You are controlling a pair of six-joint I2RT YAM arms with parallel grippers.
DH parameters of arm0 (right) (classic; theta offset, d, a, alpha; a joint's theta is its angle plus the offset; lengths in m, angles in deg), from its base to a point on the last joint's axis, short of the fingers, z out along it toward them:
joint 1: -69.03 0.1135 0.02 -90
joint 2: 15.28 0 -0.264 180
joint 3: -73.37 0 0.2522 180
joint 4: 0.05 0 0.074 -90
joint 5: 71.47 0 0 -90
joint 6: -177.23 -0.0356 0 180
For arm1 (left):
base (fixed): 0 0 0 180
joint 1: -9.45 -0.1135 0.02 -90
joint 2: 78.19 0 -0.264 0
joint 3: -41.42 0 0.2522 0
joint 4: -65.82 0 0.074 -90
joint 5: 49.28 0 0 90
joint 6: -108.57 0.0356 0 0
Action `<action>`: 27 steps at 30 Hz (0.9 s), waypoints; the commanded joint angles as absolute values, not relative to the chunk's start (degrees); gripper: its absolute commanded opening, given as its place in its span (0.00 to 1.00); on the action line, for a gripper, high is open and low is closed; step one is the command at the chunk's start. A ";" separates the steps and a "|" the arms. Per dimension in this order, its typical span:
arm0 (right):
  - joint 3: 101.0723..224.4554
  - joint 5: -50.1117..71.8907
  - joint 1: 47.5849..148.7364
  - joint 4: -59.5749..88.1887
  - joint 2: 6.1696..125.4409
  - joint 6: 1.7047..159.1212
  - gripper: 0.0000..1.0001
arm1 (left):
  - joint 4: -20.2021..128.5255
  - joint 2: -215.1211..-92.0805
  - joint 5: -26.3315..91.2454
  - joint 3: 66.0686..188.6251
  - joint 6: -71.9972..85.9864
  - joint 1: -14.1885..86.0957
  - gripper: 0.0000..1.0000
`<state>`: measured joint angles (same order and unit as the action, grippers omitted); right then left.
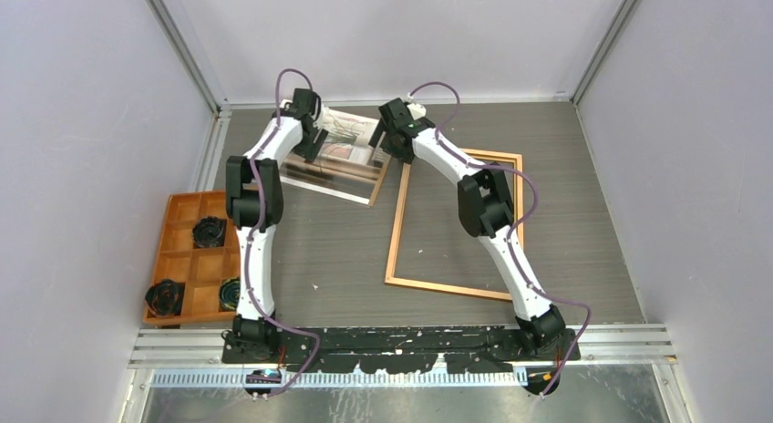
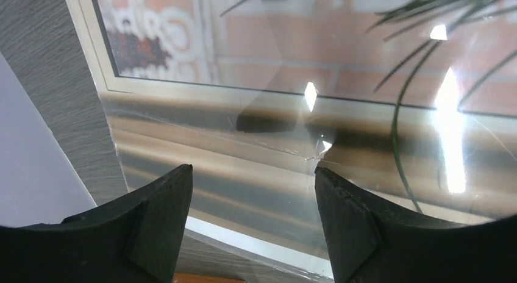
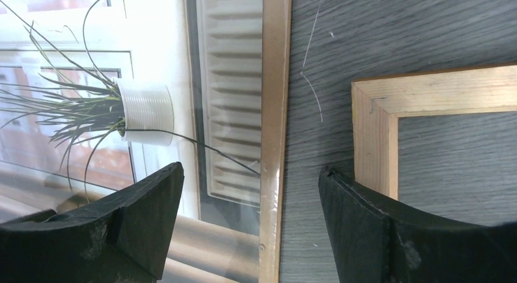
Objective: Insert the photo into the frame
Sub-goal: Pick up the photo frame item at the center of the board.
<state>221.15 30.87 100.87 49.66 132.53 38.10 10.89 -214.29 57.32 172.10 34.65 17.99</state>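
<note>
The photo point(image 1: 349, 148), a window scene with a spindly plant, lies face up on the table at the far middle, turned slightly, with a glossy surface. The frame point(image 1: 398, 224) lies flat to its right, with bare table showing inside its rails. My left gripper point(image 1: 310, 148) is open and empty over the photo's left part; in the left wrist view the photo point(image 2: 305, 57) fills the space beyond the open gripper point(image 2: 253, 191). My right gripper point(image 1: 390, 136) is open and empty. In the right wrist view it point(image 3: 250, 197) straddles the photo's right edge point(image 3: 273, 112), with the frame's corner point(image 3: 373, 130) close beside.
An orange compartment tray point(image 1: 179, 211) holding black items sits at the left edge of the table. Grey walls enclose the table on three sides. A strip of grey table point(image 3: 317, 143) separates the photo's edge from the frame's corner.
</note>
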 commanded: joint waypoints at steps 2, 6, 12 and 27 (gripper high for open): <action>217.70 31.41 102.33 49.63 132.26 36.58 0.85 | 9.63 -210.60 55.20 162.45 38.64 19.87 0.76; 211.54 30.67 102.95 46.62 129.17 35.24 0.85 | 11.64 -207.09 54.04 156.05 40.01 20.08 0.76; 206.29 28.95 103.57 43.95 125.79 32.81 0.82 | 12.92 -204.78 53.11 152.49 40.46 20.25 0.76; 186.87 14.88 101.66 16.41 113.16 17.54 0.78 | 11.78 -206.30 52.42 154.14 41.99 21.58 0.75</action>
